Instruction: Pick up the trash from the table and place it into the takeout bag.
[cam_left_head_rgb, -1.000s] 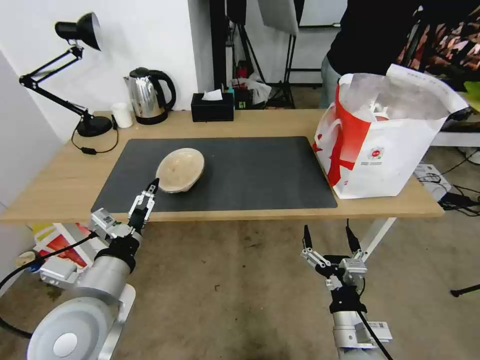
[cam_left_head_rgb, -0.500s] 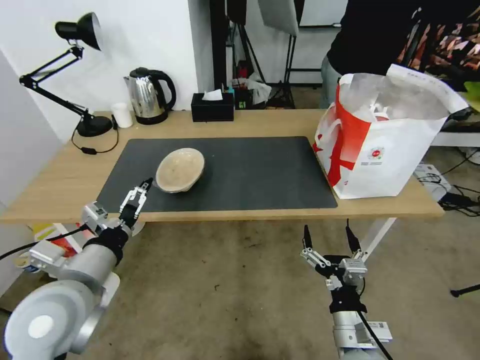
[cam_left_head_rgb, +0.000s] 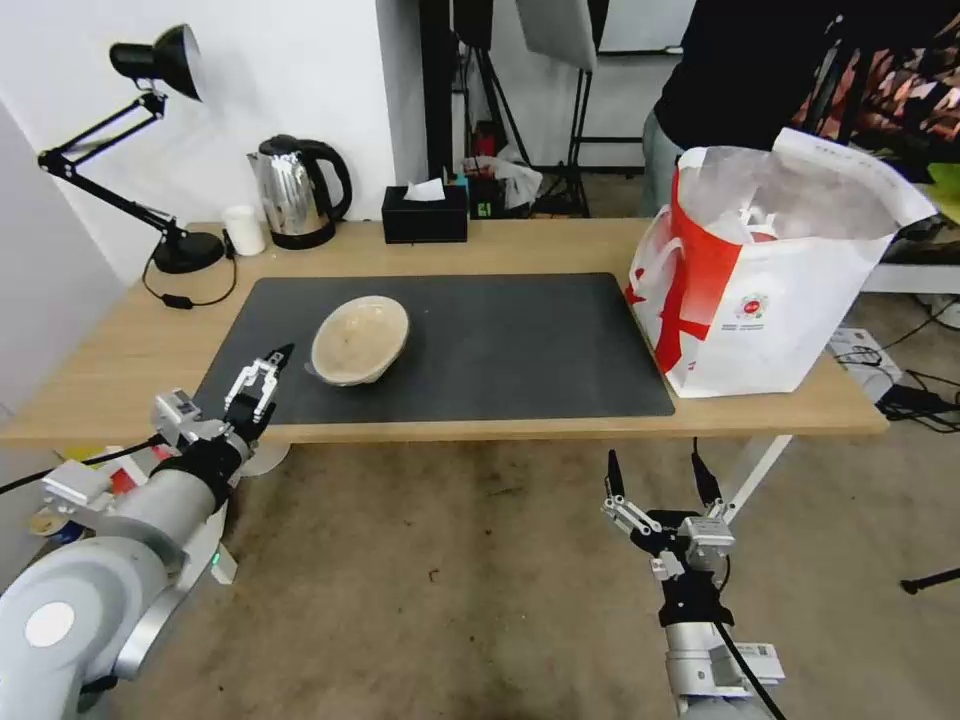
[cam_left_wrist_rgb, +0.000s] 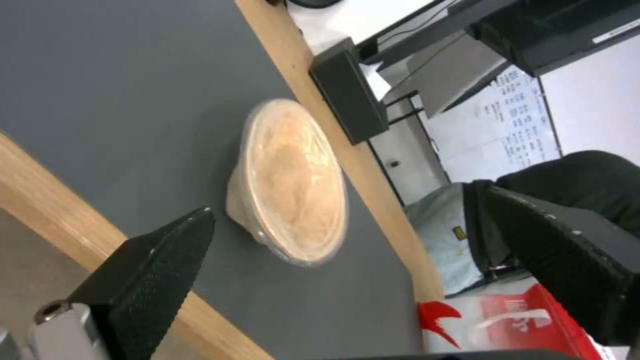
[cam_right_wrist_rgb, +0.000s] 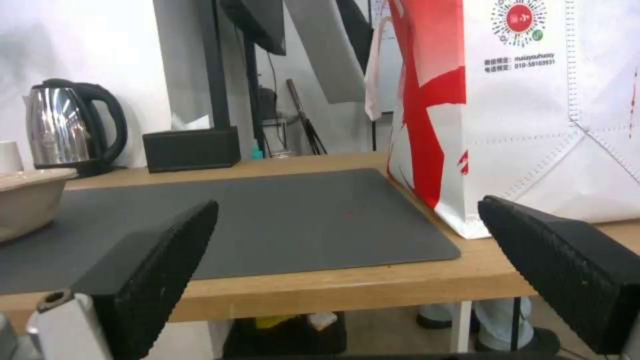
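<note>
Shallow beige bowl (cam_left_head_rgb: 360, 339) resting on large dark grey rectangular mat (cam_left_head_rgb: 500, 345), toward the mat's left half, slightly tilted; same bowl in left wrist view (cam_left_wrist_rgb: 293, 185), framed between the two black fingers.

Left end effector (cam_left_head_rgb: 262, 375) at near-left corner of the mat, just short of the bowl, not touching it. Fingers spread, nothing between them. Left arm reaching up from below the counter edge.

Right end effector (cam_left_head_rgb: 655, 475) held a little above counter height, in front of the long light-wood counter (cam_left_head_rgb: 120, 350), well apart from bowl and bag. Fingers spread wide, nothing held.

Large white takeout bag with broad red band (cam_left_head_rgb: 765, 290) upright at right end of the counter, just beside the mat's right edge, mouth open, silvery lining visible; something white and red inside, not identifiable. Bag's lower front with small round red logo in right wrist view (cam_right_wrist_rgb: 533, 100).

Along the back edge of the counter: black desk lamp (cam_left_head_rgb: 150, 150), small plain white cup (cam_left_head_rgb: 243, 230), steel kettle with black handle (cam_left_head_rgb: 298, 192), black tissue box (cam_left_head_rgb: 425, 213).
</note>
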